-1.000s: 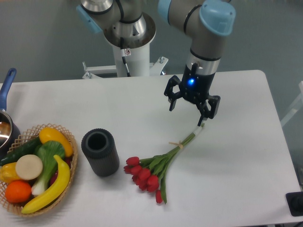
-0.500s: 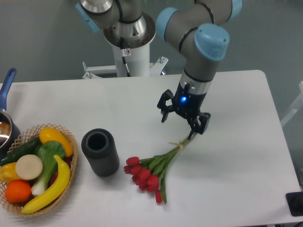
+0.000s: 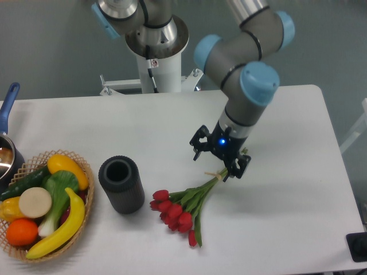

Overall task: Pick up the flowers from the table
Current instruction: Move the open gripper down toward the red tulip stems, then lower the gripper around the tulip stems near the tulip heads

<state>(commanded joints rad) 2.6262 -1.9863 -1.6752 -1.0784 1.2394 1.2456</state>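
My arm bends down from above, wrist pointing to the table. My gripper [image 3: 217,158] is low and tilted, its two fingers spread apart, a blue light on.
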